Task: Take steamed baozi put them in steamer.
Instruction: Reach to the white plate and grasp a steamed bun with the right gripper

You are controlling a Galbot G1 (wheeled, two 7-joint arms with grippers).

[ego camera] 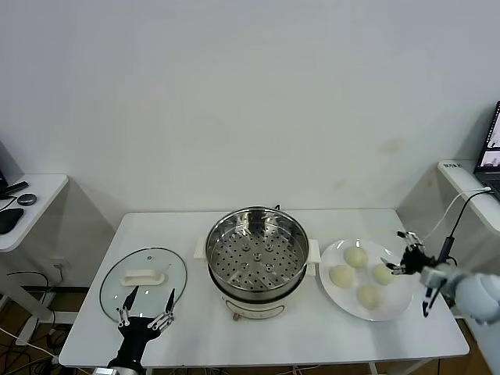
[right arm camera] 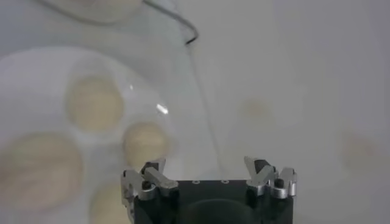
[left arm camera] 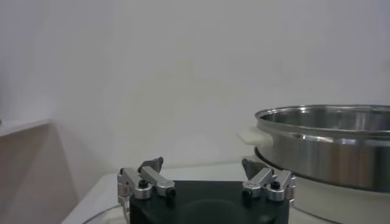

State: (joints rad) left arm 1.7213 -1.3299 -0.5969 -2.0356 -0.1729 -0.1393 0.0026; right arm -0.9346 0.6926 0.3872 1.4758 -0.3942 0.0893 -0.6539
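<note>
Four cream-white baozi (ego camera: pixel 355 256) lie on a flat white plate (ego camera: pixel 336 297) at the table's right. The steel steamer (ego camera: pixel 256 250) with its perforated tray stands empty at the table's middle. My right gripper (ego camera: pixel 404 258) is open and empty, hovering over the plate's right edge beside the right-hand baozi (ego camera: pixel 383 273). In the right wrist view the baozi (right arm camera: pixel 145 143) lie off to one side of the open gripper (right arm camera: pixel 206 165). My left gripper (ego camera: pixel 145 304) is open and idle near the table's front left; its wrist view shows its gripper (left arm camera: pixel 202 167) and the steamer (left arm camera: pixel 329 143).
A round glass lid with a white handle (ego camera: pixel 144 277) lies flat at the left, just beyond my left gripper. A side desk (ego camera: pixel 31 195) stands far left. A shelf with a laptop (ego camera: pixel 491 148) and cable stands at the far right.
</note>
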